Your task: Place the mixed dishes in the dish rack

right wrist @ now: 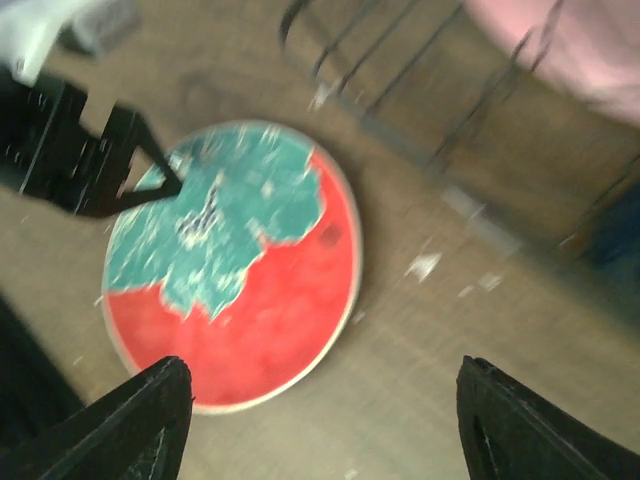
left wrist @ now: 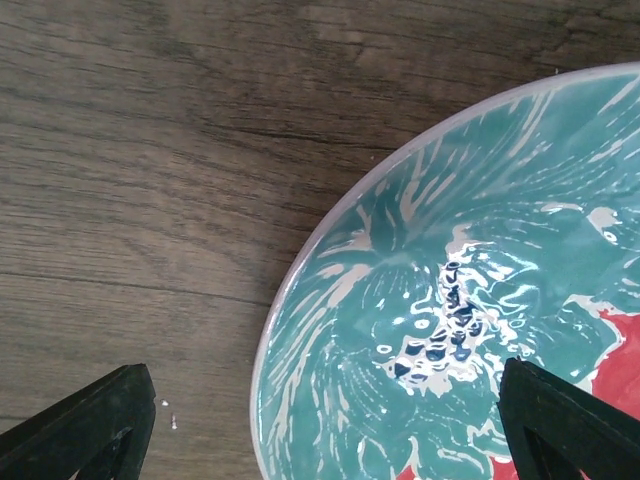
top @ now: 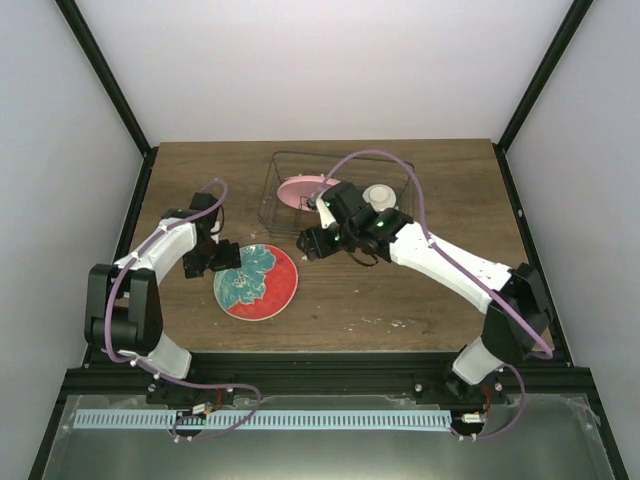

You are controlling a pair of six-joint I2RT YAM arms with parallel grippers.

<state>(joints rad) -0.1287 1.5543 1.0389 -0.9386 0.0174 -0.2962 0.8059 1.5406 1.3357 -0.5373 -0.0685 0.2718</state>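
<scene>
- The left end effector (top: 222, 258) hangs open above the left rim of a round red-and-teal glazed plate (top: 256, 282), gripping nothing.
- That plate lies flat on the brown wooden table (top: 400, 300), near-left of the rack.
- The right end effector (top: 310, 243) is open and empty, just right of the plate.
- The dark thin-wire dish rack (top: 268, 205), far centre, holds a pink round plate (top: 300, 190) and a small cream bowl (top: 378, 195).

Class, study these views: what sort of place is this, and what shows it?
Likely a robotics lab test cell, not a kitchen: plain white panels in a black frame enclose a wooden table, with two robot arms bolted at its near edge.
</scene>
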